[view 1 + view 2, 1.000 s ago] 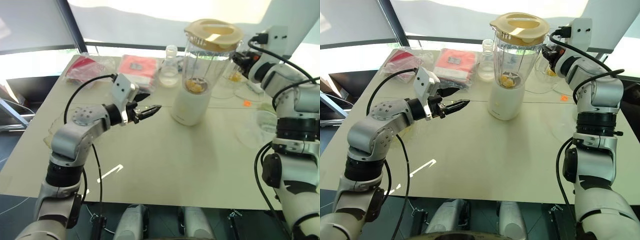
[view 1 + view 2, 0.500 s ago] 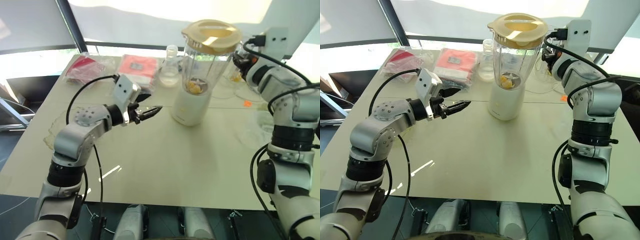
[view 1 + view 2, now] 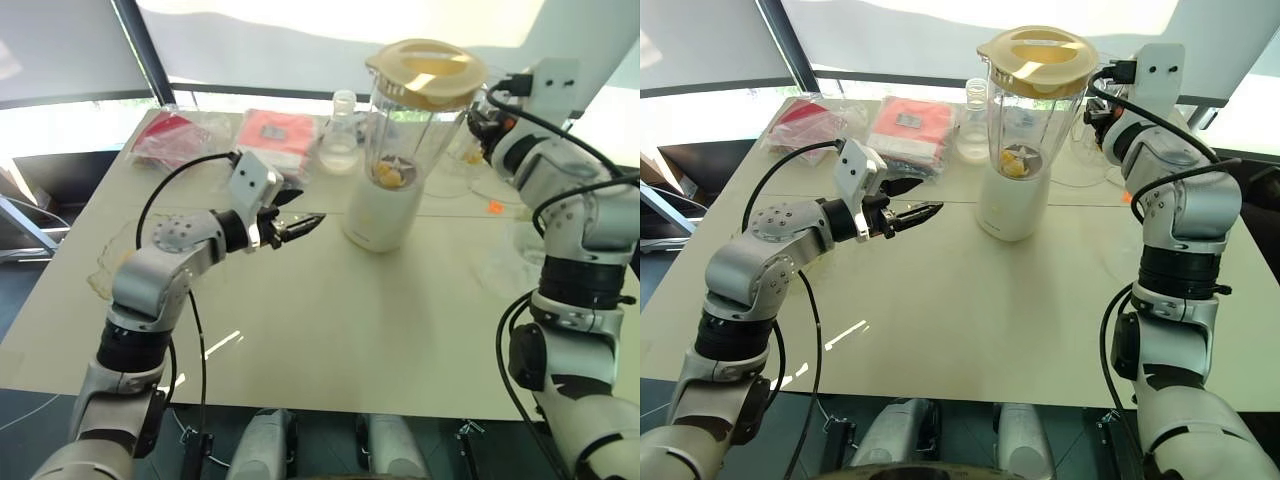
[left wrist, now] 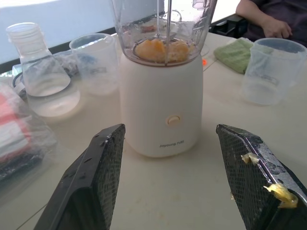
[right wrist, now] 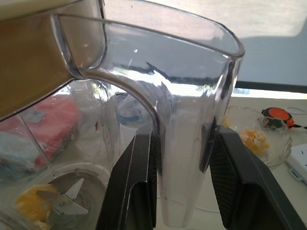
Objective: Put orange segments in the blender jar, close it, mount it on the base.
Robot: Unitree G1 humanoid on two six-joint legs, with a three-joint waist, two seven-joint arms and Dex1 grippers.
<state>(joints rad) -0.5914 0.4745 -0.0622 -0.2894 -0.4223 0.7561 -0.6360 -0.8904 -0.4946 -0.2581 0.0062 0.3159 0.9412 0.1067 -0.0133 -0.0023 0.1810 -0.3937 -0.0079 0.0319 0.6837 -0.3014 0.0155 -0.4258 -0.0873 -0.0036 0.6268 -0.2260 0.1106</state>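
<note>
R gripper (image 5: 180, 158) apparently clamped on blender jar (image 3: 412, 130) handle; L gripper (image 4: 175, 177) wide, empty.

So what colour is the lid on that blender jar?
Pale yellow. The lid on the blender jar shows best in the right eye view.

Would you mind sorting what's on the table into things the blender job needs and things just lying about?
Job:
blender jar
yellow lid
orange segments
white base
right claw, gripping the jar handle

Lying about:
flask
red packets
clear cups
green cloth
</note>
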